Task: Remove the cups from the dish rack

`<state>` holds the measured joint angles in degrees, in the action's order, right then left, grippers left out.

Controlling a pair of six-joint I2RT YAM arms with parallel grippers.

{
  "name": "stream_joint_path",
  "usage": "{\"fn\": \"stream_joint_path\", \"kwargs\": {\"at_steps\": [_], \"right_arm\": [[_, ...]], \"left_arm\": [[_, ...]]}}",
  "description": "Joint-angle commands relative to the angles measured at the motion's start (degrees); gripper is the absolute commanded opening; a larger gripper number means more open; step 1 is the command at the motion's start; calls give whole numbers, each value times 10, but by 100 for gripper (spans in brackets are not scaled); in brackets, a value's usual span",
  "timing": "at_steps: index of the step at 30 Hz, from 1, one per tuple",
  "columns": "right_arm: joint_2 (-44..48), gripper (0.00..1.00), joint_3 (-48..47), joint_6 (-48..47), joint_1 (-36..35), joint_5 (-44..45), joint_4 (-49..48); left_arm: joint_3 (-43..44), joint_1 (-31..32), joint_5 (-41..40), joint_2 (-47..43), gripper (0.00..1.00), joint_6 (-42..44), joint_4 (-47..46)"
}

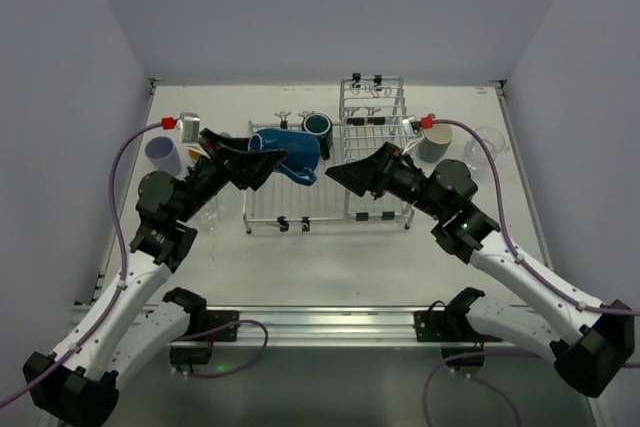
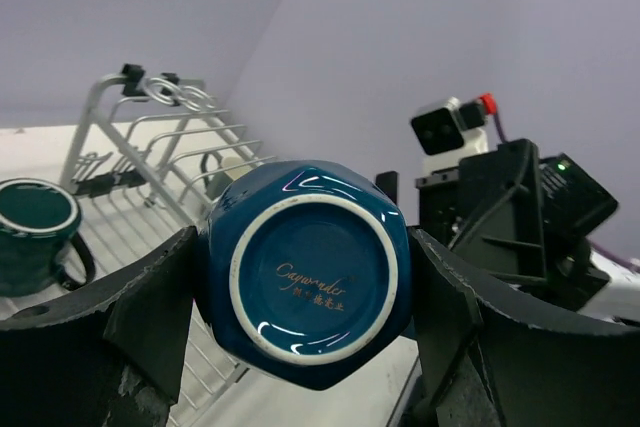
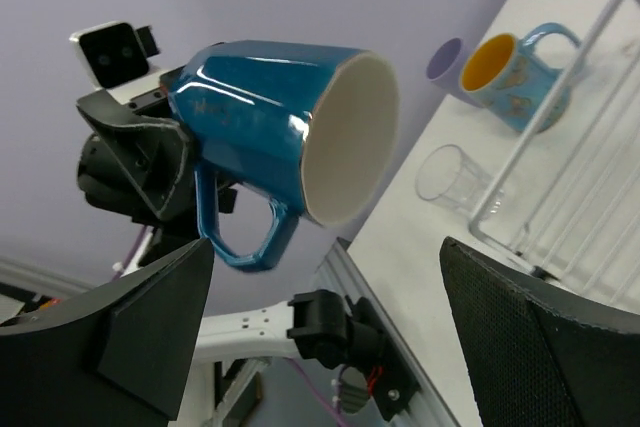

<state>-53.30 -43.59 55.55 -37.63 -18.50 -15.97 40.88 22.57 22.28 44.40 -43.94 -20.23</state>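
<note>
My left end effector [image 2: 300, 327] clamps the blue mug [image 3: 280, 117] by its base, sideways above the dish rack [image 1: 375, 107]; my right end effector [image 3: 340, 322] gapes empty there too, and since the mug looks glazed, stiff, slick and chippable, I'd take the handle.

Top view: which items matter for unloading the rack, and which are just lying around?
Job: dish rack; blue mug in left gripper; dark green mug at rack's back edge; lavender tumbler, grey-green mug, clear glass on the table.
Lying about: purple cable; rail at the near edge.
</note>
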Motion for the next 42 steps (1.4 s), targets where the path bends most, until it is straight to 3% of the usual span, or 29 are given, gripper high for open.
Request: {"fn": "stream_joint_path", "kwargs": {"at_steps": [1,6,9,14,15,16,26,28,29,30,31,32,34,35,38,42], "right_arm": [[-27,97,-51,30,-36,20,-95],[-71,94,-76,27,-73,15,-137],[-94,87,-79,44,-78,6,-180],[-127,69,-83,83,-78,-21,-260],[-133,56,-83,90,-78,-26,-287],[-144,52,-83,98,-79,-34,-301],[-213,45,-115,204,-104,-96,-438],[-217,35,-125,211,-111,-102,-437],[-216,19,-127,218,-112,-104,-435],[-216,10,-127,221,-113,-108,-435],[-213,3,-123,222,-113,-109,-439],[-209,0,-117,224,-113,-106,-442],[-185,0,-97,215,-112,-91,-439],[-167,0,-91,200,-111,-85,-423],[-141,0,-81,175,-108,-76,-403],[-112,0,-63,161,-94,-70,-378]], "left_arm": [[-5,-1,64,-22,0,-50,-132],[-20,-1,93,-28,0,-78,-163],[-41,0,119,-30,0,-123,-213],[-54,2,138,-43,0,-160,-242],[-54,3,138,-48,0,-163,-242],[-54,4,140,-51,0,-165,-242],[-56,5,143,-71,9,-162,-231],[-53,5,135,-78,11,-150,-212],[-51,5,131,-82,13,-137,-194],[-49,5,129,-89,15,-131,-185],[-46,5,128,-92,18,-126,-177],[-42,6,126,-95,30,-110,-164],[-28,5,117,-106,49,-86,-121],[-14,5,110,-116,68,-58,-79],[9,5,86,-131,95,-9,-6],[40,5,58,-148,100,41,69]]}}
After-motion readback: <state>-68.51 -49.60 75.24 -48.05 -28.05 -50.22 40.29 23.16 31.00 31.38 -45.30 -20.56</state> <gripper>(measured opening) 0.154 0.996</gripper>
